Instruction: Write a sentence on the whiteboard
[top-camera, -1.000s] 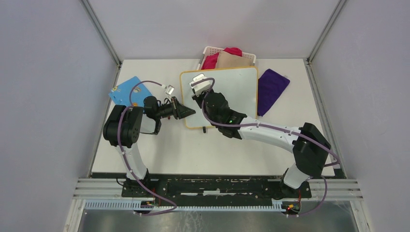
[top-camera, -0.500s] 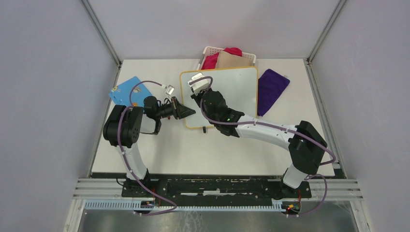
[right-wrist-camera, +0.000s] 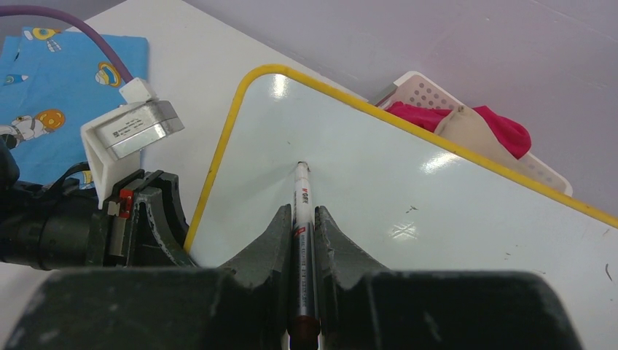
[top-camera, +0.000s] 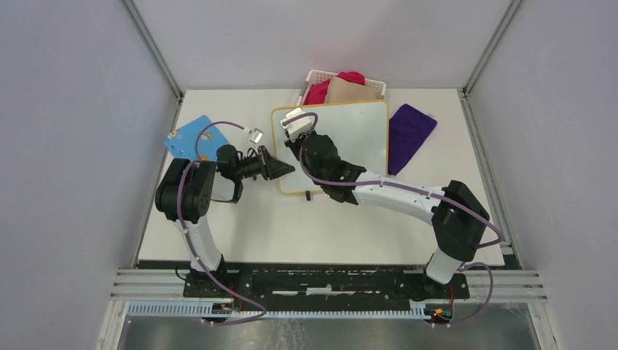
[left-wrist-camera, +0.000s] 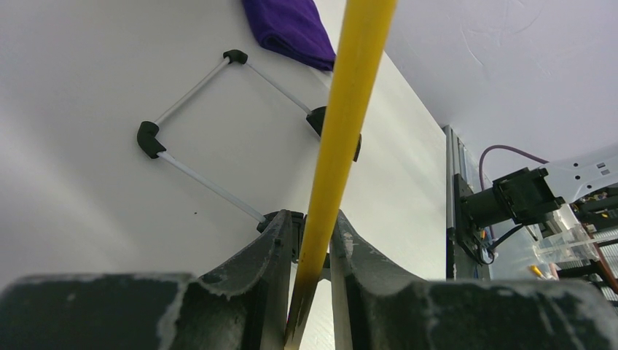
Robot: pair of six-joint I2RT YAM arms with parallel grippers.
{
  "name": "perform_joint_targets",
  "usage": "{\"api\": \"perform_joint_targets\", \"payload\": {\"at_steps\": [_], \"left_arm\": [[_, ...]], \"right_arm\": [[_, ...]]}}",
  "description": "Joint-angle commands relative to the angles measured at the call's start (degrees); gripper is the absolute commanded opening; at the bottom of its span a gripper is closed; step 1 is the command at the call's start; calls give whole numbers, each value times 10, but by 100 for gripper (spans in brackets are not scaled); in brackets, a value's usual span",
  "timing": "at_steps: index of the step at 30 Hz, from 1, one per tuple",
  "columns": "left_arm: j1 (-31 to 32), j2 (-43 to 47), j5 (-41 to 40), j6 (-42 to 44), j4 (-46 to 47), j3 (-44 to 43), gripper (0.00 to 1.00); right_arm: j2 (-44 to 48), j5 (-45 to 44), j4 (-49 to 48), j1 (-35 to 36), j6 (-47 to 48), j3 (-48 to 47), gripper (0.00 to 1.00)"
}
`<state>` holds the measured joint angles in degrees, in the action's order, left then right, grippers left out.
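The whiteboard (top-camera: 353, 135) with its yellow rim stands tilted on the table's far middle. My left gripper (top-camera: 286, 169) is shut on its left rim; in the left wrist view the yellow rim (left-wrist-camera: 351, 102) runs between my fingers (left-wrist-camera: 275, 248) at the gripper (left-wrist-camera: 312, 237). My right gripper (top-camera: 293, 141) hovers over the board's top-left area and is shut on a white marker (right-wrist-camera: 301, 208) in the right wrist view (right-wrist-camera: 303, 222). The marker's tip touches or nearly touches the board (right-wrist-camera: 408, 182). I see no red sentence on the board, only tiny dark specks.
A white basket (top-camera: 315, 76) with red and tan cloths stands behind the board. A purple cloth (top-camera: 409, 133) lies to its right and a blue cloth (top-camera: 191, 136) to its left. The whiteboard's wire stand with black feet (left-wrist-camera: 151, 138) shows underneath.
My right gripper with the marker has moved a little left and away, toward the board's top-left corner. The left arm and the board have not moved.
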<state>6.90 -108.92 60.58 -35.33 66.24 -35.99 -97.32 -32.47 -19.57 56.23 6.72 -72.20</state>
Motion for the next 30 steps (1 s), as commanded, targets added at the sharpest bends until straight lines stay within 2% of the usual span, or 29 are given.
{"api": "perform_joint_targets", "payload": {"at_steps": [1, 12, 30], "left_arm": [[6, 11, -28, 37, -18, 2, 2], [7, 13, -30, 41, -24, 0, 2], [8, 13, -32, 45, -30, 1, 2]], "right_arm": [[-6, 17, -9, -2, -11, -24, 0], [-3, 35, 9, -2, -15, -8, 0], [38, -12, 4, -10, -22, 53, 0]]}}
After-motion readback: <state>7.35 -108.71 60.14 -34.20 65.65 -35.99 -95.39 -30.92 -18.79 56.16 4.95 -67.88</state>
